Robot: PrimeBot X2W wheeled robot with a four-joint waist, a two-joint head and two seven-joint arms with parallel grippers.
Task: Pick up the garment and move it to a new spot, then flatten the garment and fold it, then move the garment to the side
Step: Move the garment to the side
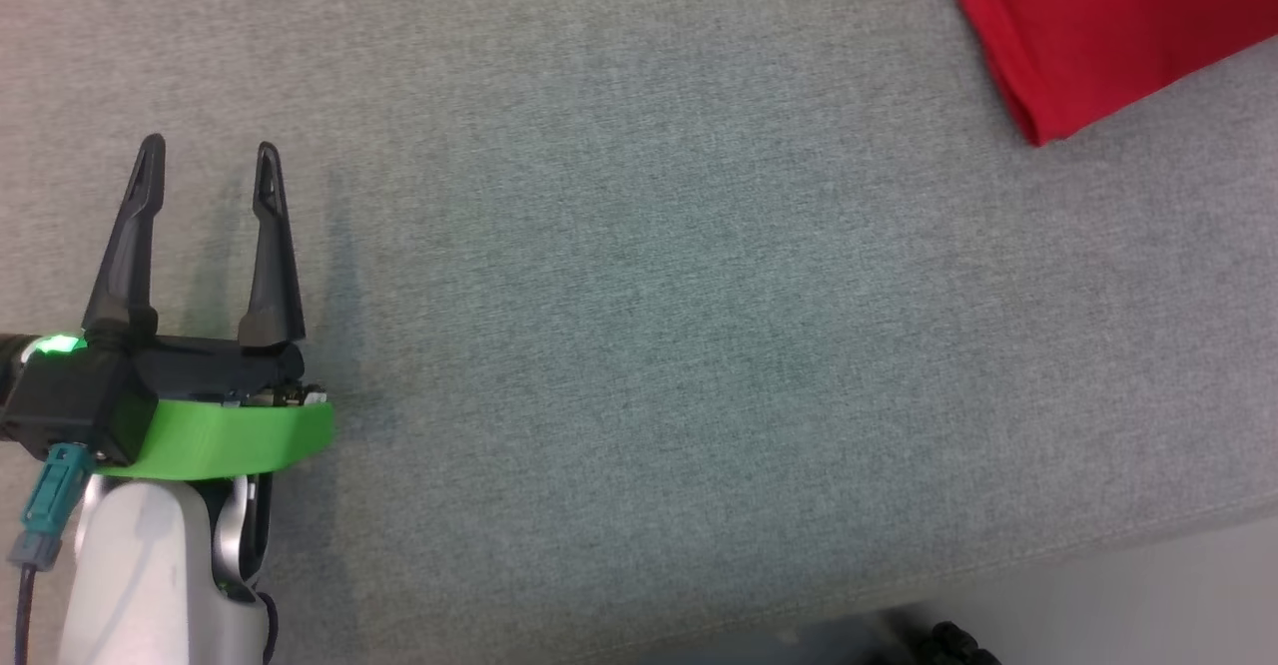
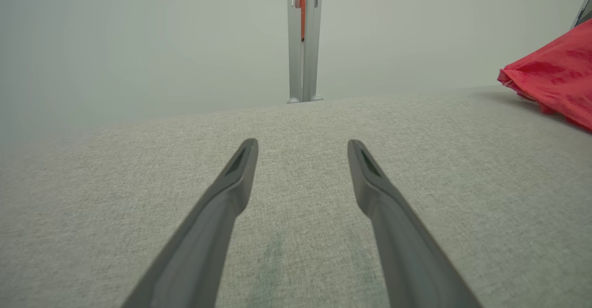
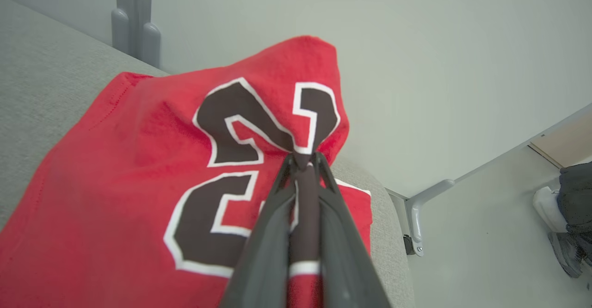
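grey surface (image 1: 639, 345), left jaws apart, empty, right jaws tight on red garment (image 3: 115, 183), post (image 2: 294, 44) behind

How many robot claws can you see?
2. The left gripper is open above the gray cloth surface, at the head view's lower left. The right gripper is shut on a fold of the red shirt, at that surface's right side.

Left fingers (image 1: 272, 256) wide — right fingers (image 3: 270, 243) tight
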